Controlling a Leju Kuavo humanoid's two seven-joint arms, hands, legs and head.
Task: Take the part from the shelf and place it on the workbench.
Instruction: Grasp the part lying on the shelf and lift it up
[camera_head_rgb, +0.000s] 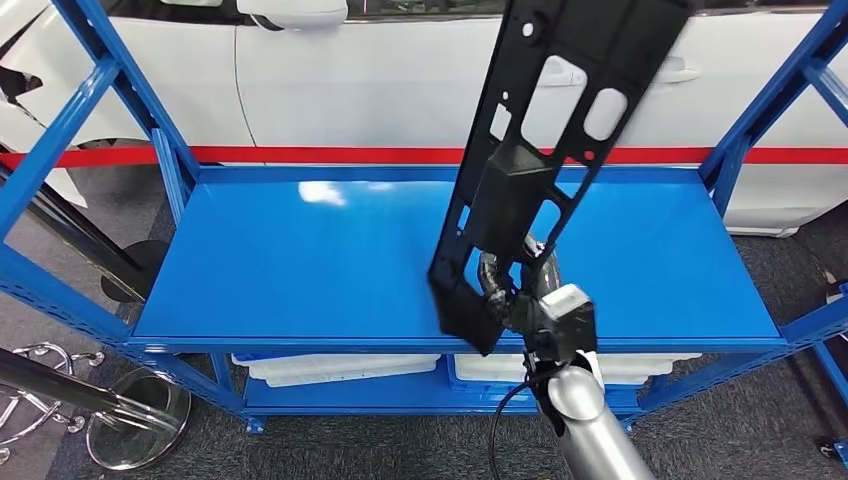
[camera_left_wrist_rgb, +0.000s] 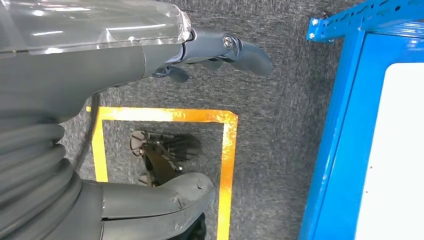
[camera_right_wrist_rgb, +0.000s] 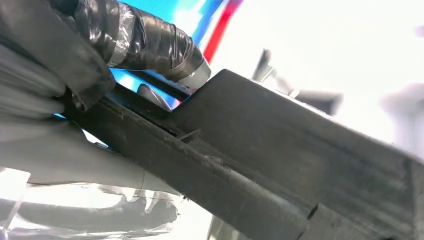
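The long black plastic part (camera_head_rgb: 540, 150), judged stiff, light and top-heavy, is held upright above the near right of the blue shelf (camera_head_rgb: 300, 260), gripped at its lower end by the right hand (camera_head_rgb: 510, 290), while the left hand (camera_left_wrist_rgb: 150, 125) hangs empty, fingers apart.

Silver right arm (camera_head_rgb: 590, 425), black cable, dark taped fingers (camera_right_wrist_rgb: 150, 42)

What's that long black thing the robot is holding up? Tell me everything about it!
The black part is a long, flat panel that looks like hard plastic, with rounded cutouts, small holes and a raised boxy lump in the middle. It stands almost upright, leaning a bit, above the blue shelf without resting on it. The right robot hand grips it near its lower end. Its top runs out of the picture.
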